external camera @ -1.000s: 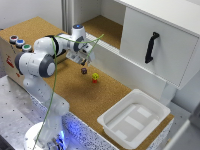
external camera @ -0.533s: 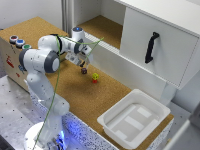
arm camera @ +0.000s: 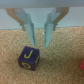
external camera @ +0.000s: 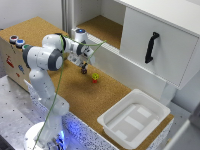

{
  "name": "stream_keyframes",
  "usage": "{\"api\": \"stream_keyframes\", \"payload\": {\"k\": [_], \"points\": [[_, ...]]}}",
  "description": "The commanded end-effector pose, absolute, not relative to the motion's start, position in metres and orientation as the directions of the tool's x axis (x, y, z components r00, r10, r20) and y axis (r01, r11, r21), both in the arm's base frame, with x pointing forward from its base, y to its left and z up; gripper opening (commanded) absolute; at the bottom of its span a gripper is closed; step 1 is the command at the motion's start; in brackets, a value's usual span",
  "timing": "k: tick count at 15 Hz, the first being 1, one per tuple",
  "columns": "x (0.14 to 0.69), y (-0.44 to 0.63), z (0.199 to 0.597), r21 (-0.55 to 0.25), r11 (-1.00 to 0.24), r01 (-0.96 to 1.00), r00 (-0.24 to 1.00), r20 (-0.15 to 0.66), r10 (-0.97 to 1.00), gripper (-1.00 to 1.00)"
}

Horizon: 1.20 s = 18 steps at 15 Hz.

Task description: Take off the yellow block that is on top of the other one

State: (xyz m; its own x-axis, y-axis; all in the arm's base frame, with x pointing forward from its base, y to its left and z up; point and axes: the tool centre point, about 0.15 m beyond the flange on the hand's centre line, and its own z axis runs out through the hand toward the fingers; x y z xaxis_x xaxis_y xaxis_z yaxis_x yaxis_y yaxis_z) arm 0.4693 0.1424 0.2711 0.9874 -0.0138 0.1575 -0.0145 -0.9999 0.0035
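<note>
The tiny yellow block [external camera: 95,76] sits on top of the other one, a red cube [external camera: 95,80], on the cork surface in the exterior view. My gripper [external camera: 84,64] hangs just to the exterior view's left of that stack, directly over a dark brown cube [external camera: 84,71]. In the wrist view the gripper [arm camera: 39,44] is open with nothing between its fingers, and the dark cube [arm camera: 28,57], marked with a yellow letter, lies just beyond the fingertips. A sliver of red [arm camera: 81,64] shows at the picture's edge; the yellow block is out of that view.
A white plastic tray [external camera: 111,121] stands at the near end of the cork counter. A white cabinet with a black handle [external camera: 151,46] rises behind the blocks, beside an open cork-floored shelf [external camera: 102,26]. A box with coloured buttons [external camera: 16,41] is at the exterior view's left.
The gripper has come down toward the cork surface, close above the dark brown cube. The blocks have not moved.
</note>
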Motion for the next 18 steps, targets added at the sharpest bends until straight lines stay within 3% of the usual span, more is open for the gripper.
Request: {"api": "stream_keyframes", "payload": {"k": [1,10,12,15,18], "points": [[0.491,0.116,0.262,0.028,-1.0,-0.003,0.995,0.098,0.0,-1.0],[0.439,0.018,0.259,0.054,-0.979,-0.194,0.981,0.038,-0.193,-1.0],[0.42,-0.026,0.256,0.069,-0.949,-0.309,0.951,0.052,-0.306,-1.0],[0.409,-0.074,0.28,0.091,-0.9,-0.426,0.901,0.136,-0.413,-1.0],[0.4,-0.081,0.285,0.104,-0.895,-0.434,0.898,0.134,-0.419,-1.0]]}}
